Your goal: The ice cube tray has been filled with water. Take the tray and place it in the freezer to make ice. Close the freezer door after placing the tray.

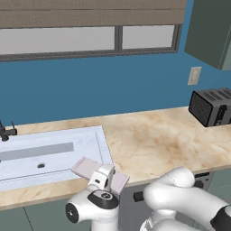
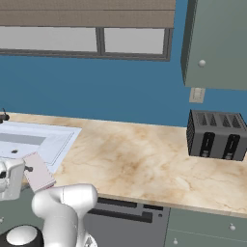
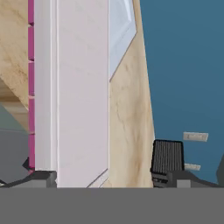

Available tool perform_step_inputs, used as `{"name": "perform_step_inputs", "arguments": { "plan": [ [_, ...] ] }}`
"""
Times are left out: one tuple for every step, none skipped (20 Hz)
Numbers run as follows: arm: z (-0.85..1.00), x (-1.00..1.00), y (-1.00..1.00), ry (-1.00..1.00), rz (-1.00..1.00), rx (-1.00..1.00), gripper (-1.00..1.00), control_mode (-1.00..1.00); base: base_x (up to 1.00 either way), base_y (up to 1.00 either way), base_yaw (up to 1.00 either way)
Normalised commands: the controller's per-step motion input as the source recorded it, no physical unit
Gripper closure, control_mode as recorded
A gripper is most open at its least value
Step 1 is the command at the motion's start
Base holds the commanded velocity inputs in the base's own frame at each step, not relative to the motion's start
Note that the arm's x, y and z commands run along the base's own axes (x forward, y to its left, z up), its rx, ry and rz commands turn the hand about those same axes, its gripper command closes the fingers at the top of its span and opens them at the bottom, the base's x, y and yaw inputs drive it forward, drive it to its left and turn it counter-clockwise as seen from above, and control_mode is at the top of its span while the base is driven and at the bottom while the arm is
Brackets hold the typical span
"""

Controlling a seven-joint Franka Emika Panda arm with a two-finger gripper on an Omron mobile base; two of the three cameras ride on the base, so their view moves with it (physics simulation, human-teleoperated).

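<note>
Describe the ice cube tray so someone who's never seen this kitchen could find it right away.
Find the white sink set in the marble counter under the window. At the sink's front right corner lies the ice cube tray, thin, flat, pale pinkish-lilac, with the open gripper at it.

We are seeing flat, even rendered light (no glare, barely any shadows), everything looking sharp though slightly pixelated.

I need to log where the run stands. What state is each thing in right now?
ice cube tray: on the counter's front edge by the sink, not lifted
hand: open, right over the tray, nothing gripped
sink: looks empty, no water running
toaster: upright at the back of the counter, slots empty
wall cabinet: door shut
</note>
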Motion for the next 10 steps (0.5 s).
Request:
{"name": "perform_step_inputs", "arguments": {
  "plan": [
    [-0.19, 0.0, 0.36, 0.0, -0.06, 0.0, -1.0, -1.0, 0.0, 0.0, 0.0],
    [-0.17, 0.0, 0.41, 0.0, -0.05, 0.0, -1.0, -1.0, 0.0, 0.0, 0.0],
    [-0.14, 0.0, 0.44, 0.0, -0.03, 0.0, -1.0, -1.0, 0.0, 0.0, 0.0],
    [-0.14, 0.0, 0.44, 0.0, -0.03, 0.0, -1.0, -1.0, 0.0, 0.0, 0.0],
    [-0.18, 0.0, 0.41, 0.0, -0.02, -0.01, -1.0, -1.0, 0.0, 0.0, 0.0],
    [-0.24, 0.0, 0.36, 0.01, -0.01, -0.04, -1.0, -1.0, 0.0, 0.0, 0.0],
    [-0.32, 0.0, 0.31, 0.0, 0.0, -0.08, -1.0, -1.0, 0.0, 0.0, 0.0],
    [-0.38, 0.03, 0.23, 0.0, 0.0, -0.11, -1.0, -1.0, 0.0, 0.0, 0.0],
    [-0.41, 0.09, 0.2, 0.0, -0.01, -0.12, -1.0, -1.0, 0.0, 0.0, 0.0],
    [-0.41, 0.11, 0.17, 0.0, -0.02, -0.13, -1.0, -1.0, 0.0, 0.0, 0.0]
  ]
}}
